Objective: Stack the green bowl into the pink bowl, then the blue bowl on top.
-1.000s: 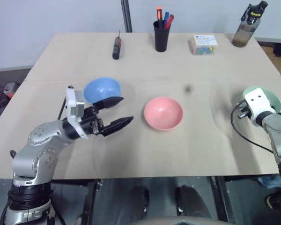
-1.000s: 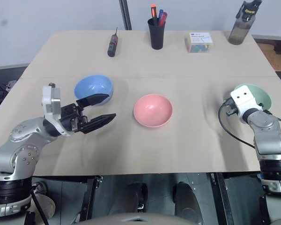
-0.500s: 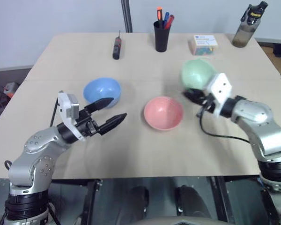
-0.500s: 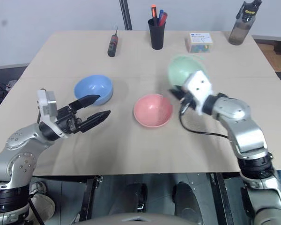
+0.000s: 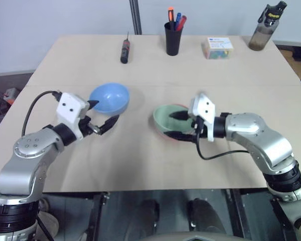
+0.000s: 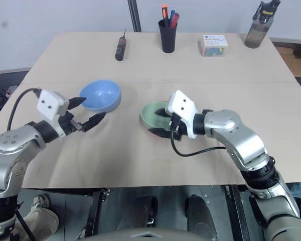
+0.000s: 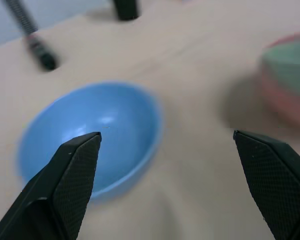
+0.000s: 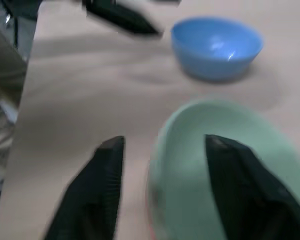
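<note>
A: Where is the small round mint-green plastic bowl (image 5: 166,117)?

B: It sits nested inside the salmon-pink plastic bowl (image 5: 166,133) near the middle of the pale wooden table (image 5: 140,160). Just a thin pink edge shows beneath the green rim.

A: Is the right gripper (image 5: 176,125) holding it?

B: Its two black fingers are spread on either side of the green bowl's near wall, one over the inside and one outside below the rim. In the right wrist view the fingers (image 8: 237,195) stand apart from the rim with a gap, so the jaws look parted rather than pinched; I cannot tell whether either finger touches the bowl.

A: And the small round sky-blue plastic bowl (image 5: 109,98)?

B: Upright on the table, to the robot's left of the stacked pair and apart from them.

A: What about the left gripper (image 5: 101,115)?

B: It hangs just beside the blue bowl on its near side, fingers spread wide, gripping nothing. In the left wrist view one finger (image 7: 72,175) lies over the bowl's near rim, the other well off to the side.

A: Anything else on the table?

B: Along the far edge: a black screwdriver (image 5: 125,50), a black cup of pens (image 5: 173,36), a small box (image 5: 217,47) and a dark bottle (image 5: 266,26).
</note>
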You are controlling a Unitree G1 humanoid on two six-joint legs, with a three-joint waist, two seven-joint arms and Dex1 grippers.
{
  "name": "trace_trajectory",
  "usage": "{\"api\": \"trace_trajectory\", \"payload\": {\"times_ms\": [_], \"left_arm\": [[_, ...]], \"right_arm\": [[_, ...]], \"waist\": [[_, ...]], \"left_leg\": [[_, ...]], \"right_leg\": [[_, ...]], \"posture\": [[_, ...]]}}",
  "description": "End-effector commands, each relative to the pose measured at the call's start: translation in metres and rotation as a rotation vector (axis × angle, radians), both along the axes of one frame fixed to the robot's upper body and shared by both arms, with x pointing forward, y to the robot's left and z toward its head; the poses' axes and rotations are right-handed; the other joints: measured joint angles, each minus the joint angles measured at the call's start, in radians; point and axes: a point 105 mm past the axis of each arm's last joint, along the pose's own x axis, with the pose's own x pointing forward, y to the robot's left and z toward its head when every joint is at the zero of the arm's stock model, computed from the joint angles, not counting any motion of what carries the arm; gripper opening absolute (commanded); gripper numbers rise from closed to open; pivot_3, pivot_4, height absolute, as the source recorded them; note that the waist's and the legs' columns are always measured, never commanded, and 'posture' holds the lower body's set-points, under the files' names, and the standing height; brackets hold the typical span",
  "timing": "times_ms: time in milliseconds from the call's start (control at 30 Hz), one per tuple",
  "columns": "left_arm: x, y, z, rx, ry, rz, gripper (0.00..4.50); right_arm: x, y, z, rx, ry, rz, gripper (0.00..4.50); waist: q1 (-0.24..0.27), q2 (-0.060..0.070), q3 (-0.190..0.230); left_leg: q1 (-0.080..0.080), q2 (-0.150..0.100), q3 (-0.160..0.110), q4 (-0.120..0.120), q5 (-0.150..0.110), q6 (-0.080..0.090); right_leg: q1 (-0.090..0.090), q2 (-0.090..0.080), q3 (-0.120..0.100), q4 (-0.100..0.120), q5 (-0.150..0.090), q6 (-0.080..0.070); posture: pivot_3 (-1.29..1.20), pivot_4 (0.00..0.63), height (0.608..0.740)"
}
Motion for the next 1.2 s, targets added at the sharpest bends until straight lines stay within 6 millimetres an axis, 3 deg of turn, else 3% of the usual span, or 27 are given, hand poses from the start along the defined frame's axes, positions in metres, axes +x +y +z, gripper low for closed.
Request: {"api": "trace_trajectory", "payload": {"times_ms": [33, 300, 400, 667, 733, 833, 933, 1033, 1100, 1200], "left_arm": [[0.014, 0.001, 0.01, 0.27, -0.001, -0.009, 4.5], [0.05, -0.008, 0.003, 0.529, 0.069, -0.078, 4.5], [0.06, -0.012, 0.0, 0.584, 0.08, -0.12, 3.73], [0.073, -0.024, 0.001, 0.593, 0.097, -0.196, 0.15], [0.074, -0.027, 0.001, 0.585, 0.104, -0.208, 0.04], [0.064, -0.049, 0.013, 0.439, 0.109, -0.316, 0.04], [0.049, -0.071, 0.035, 0.348, 0.09, -0.459, 0.04], [0.027, -0.102, 0.064, 0.297, -0.054, -0.698, 0.04], [0.008, -0.121, 0.087, 0.167, -0.156, -0.869, 0.04], [0.002, -0.128, 0.091, 0.146, -0.093, -0.948, 0.04]], "right_arm": [[-0.011, -0.012, 0.031, 0.069, -0.154, -0.025, 3.63], [-0.008, -0.036, 0.028, 0.061, -0.179, -0.121, 3.63], [-0.007, -0.038, 0.026, 0.067, -0.189, -0.149, 3.66], [-0.009, -0.047, 0.022, 0.065, -0.214, -0.2, 3.66], [-0.008, -0.05, 0.021, 0.065, -0.218, -0.214, 3.66], [-0.007, -0.059, 0.02, 0.056, -0.227, -0.244, 3.66], [-0.009, -0.071, 0.015, 0.039, -0.235, -0.282, 3.66], [-0.013, -0.084, 0.008, 0.037, -0.233, -0.32, 3.66], [-0.016, -0.095, 0.002, 0.023, -0.228, -0.363, 3.66], [-0.019, -0.108, -0.001, 0.017, -0.235, -0.433, 3.66]], "waist": [[0.004, 0.0, 0.0], [-0.009, 0.0, 0.0], [-0.01, 0.0, 0.0], [-0.005, 0.0, 0.0], [-0.006, 0.0, 0.0], [-0.005, 0.0, 0.0], [-0.003, -0.001, 0.0], [-0.002, -0.001, 0.0], [-0.002, -0.001, 0.0], [-0.004, -0.001, 0.0]], "left_leg": [[-0.001, -0.001, -0.001, 0.0, 0.0, 0.0], [-0.001, -0.002, 0.001, 0.0, 0.0, 0.0], [-0.001, -0.001, 0.002, 0.0, 0.0, 0.0], [-0.002, -0.002, 0.001, 0.001, 0.0, 0.0], [-0.002, -0.002, 0.001, 0.002, 0.0, 0.0], [-0.002, -0.001, 0.001, 0.002, 0.0, 0.0], [-0.003, -0.001, 0.0, 0.002, 0.0, 0.0], [-0.003, -0.001, 0.0, 0.002, 0.0, 0.0], [-0.003, -0.001, 0.0, 0.003, 0.0, 0.0], [-0.002, 0.0, 0.0, 0.003, 0.0, 0.0]], "right_leg": [[0.0, 0.0, -0.001, -0.001, 0.0, 0.0], [-0.001, 0.002, 0.0, 0.0, 0.0, 0.0], [-0.001, 0.002, 0.001, 0.0, 0.0, 0.0], [-0.001, 0.002, 0.0, 0.0, 0.0, 0.0], [-0.001, 0.002, 0.0, 0.0, 0.0, 0.0], [-0.001, 0.002, 0.0, 0.0, 0.0, 0.0], [-0.001, 0.001, 0.0, 0.0, 0.0, 0.0], [-0.001, 0.001, -0.001, 0.0, 0.0, 0.0], [-0.001, 0.001, -0.001, 0.0, 0.0, 0.0], [0.0, 0.001, 0.0, 0.0, 0.0, 0.0]], "posture": [[0.0, 0.15, 0.74], [0.0, 0.15, 0.74], [0.0, 0.15, 0.74], [0.0, 0.15, 0.74], [0.0, 0.15, 0.74], [0.0, 0.15, 0.74], [0.0, 0.15, 0.74], [0.0, 0.15, 0.74], [0.0, 0.15, 0.74], [0.0, 0.15, 0.74]]}}
